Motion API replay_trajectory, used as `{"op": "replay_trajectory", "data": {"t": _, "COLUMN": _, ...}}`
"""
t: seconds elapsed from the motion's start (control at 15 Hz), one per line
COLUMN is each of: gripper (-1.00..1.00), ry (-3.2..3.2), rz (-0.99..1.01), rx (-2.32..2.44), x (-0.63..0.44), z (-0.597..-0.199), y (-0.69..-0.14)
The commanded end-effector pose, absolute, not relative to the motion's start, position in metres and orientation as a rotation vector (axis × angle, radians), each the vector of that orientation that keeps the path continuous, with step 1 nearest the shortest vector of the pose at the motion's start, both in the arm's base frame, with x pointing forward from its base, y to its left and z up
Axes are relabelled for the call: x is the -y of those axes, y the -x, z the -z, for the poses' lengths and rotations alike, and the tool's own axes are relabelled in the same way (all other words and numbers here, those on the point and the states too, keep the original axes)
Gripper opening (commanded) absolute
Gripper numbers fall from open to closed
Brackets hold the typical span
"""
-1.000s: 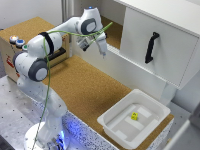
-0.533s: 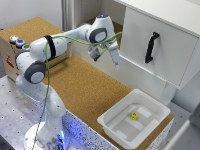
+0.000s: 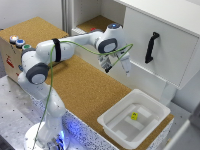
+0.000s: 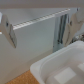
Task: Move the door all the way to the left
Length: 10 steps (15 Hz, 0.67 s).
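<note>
- Nearest, a white tray [image 3: 134, 122] with a small yellow object [image 3: 134, 116] inside is seen at the desk [image 3: 75, 90] edge; it could be clipped if the arm were lowered on the way across.
- Above the desk, the gripper [image 3: 116, 66] is held in free air, with the jaws apart and nothing between them.
- The low white wall [image 3: 145, 80] lies just behind the jaws; it could be struck by a flat approach.
- Farther back, the door [image 3: 165, 47] stands at the exterior view's right, its black handle [image 3: 151, 47] not yet touched.
- A slip off the narrow handle is judged the main risk.
- Open room for sliding is seen toward the recess [image 3: 97, 22].
</note>
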State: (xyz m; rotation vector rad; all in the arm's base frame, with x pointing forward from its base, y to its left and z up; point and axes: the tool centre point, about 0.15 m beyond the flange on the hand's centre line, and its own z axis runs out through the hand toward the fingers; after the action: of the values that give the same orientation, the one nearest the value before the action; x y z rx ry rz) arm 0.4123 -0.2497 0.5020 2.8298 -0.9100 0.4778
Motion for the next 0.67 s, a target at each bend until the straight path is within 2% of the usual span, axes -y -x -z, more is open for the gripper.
{"op": "replay_trajectory", "data": {"t": 0.0, "gripper": 1.00, "ry": -2.986, "rz": -0.315, "rx": 0.823, "x": 0.252, "z": -0.520, "y": -0.437}}
{"op": "replay_trajectory", "data": {"t": 0.6, "gripper": 1.00, "ry": -3.152, "rz": -0.447, "rx": 0.381, "x": 0.278, "z": -0.545, "y": -0.467}}
